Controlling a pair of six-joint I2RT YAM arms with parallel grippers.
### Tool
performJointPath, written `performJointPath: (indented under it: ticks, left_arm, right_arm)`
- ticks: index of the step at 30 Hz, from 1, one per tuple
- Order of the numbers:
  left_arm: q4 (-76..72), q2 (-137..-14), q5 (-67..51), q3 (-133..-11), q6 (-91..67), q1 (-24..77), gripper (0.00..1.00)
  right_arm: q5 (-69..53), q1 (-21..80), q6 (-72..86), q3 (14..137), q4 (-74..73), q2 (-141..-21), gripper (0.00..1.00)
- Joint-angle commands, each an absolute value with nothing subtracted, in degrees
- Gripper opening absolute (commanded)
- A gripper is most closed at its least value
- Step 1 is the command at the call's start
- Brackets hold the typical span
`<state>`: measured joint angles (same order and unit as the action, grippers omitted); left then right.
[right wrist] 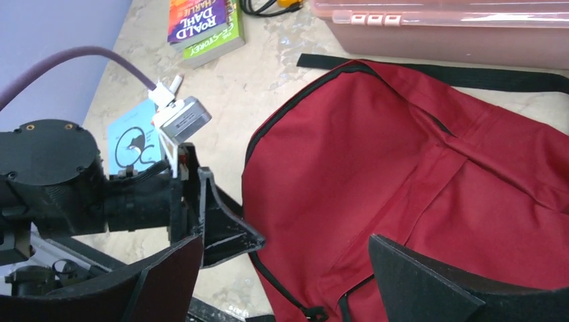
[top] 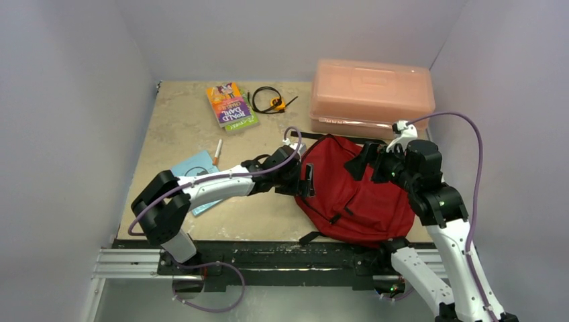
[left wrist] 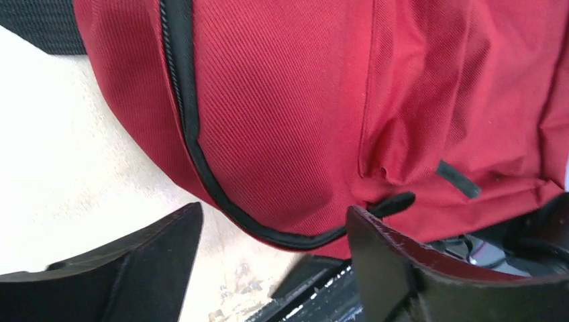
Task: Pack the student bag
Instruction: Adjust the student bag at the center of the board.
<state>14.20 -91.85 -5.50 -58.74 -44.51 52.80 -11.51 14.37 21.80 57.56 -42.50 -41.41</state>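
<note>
The bag (top: 355, 194) looks soft, light and floppy, best pinched at its zipper (left wrist: 181, 80) rim, with left pincer (left wrist: 274, 213) and right pincer (right wrist: 285, 243) both spread wide, holding nothing.

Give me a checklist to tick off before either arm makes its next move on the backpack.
1. Left pincer open: ok, jaws apart at the student bag's edge, nothing held.
2. Right pincer open: ok, empty above the bag.
3. Bag open for packing: not ok, main zipper looks shut.
4. Main zipper's pull found: cannot tell.
5. Roald Dahl book and black cable in sight: ok, lying on the table beyond the bag.
</note>
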Motion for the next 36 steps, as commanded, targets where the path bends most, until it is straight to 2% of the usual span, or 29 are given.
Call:
performJointPath:
  ticks: [1, 5, 7, 8, 10, 14, 17, 19, 22, 26, 30, 33, 36]
  left_arm:
    - [13.3, -93.7, -1.4, -63.1, -45.2, 52.8, 0.66]
    - [15.2, -91.7, 1.2, -62.6, -44.5, 52.8, 0.34]
    - [15.5, -88.4, 3.9, -60.9, -43.5, 52.8, 0.07]
    - [16.6, -86.3, 6.1, -60.3, -42.9, 52.8, 0.00]
    - [19.2, -81.8, 10.5, -59.2, -40.8, 52.7, 0.00]
    - [22.6, -73.2, 14.4, -57.4, -33.7, 52.0, 0.00]
    - [25.3, -68.2, 15.6, -56.2, -29.3, 51.0, 0.00]
    - [26.2, -65.9, 13.5, -54.8, -28.4, 48.9, 0.00]
    - [24.7, -63.1, 7.4, -52.1, -26.9, 44.8, 0.00]
    - [26.3, -61.7, 5.4, -52.0, -25.7, 44.0, 0.00]
    - [23.8, -60.2, 1.8, -51.0, -25.8, 43.9, 0.00]
    - [23.1, -58.9, 1.6, -50.6, -26.2, 43.8, 0.00]
    - [21.4, -56.9, 1.3, -49.4, -26.5, 43.8, 0.00]
  right_arm:
    - [-16.1, 14.6, 19.1, 57.5, -41.6, -43.6, 0.99]
    - [-18.1, 14.7, 16.7, 58.6, -43.3, -46.5, 0.99]
    - [-20.3, 15.3, 16.7, 58.1, -42.4, -47.1, 0.99]
    - [-20.9, 16.3, 17.2, 57.5, -41.7, -47.6, 0.99]
    - [-21.6, 20.0, 18.8, 56.7, -39.6, -49.8, 0.99]
    - [-11.0, 39.2, 22.2, 59.5, -37.1, -57.9, 0.99]
    - [-9.1, 47.1, 23.3, 60.1, -31.9, -61.3, 0.99]
    - [-10.4, 48.5, 22.9, 59.2, -28.4, -63.5, 0.99]
    - [-11.7, 50.1, 20.5, 56.5, -24.0, -65.7, 0.92]
    - [-12.9, 56.0, 17.4, 50.5, -14.5, -66.6, 0.83]
    - [-7.9, 61.2, 15.7, 50.8, -11.9, -70.0, 0.69]
    - [-2.4, 61.3, 16.2, 48.8, -9.6, -69.5, 0.69]
    - [1.8, 61.3, 21.3, 45.4, -6.9, -67.6, 0.64]
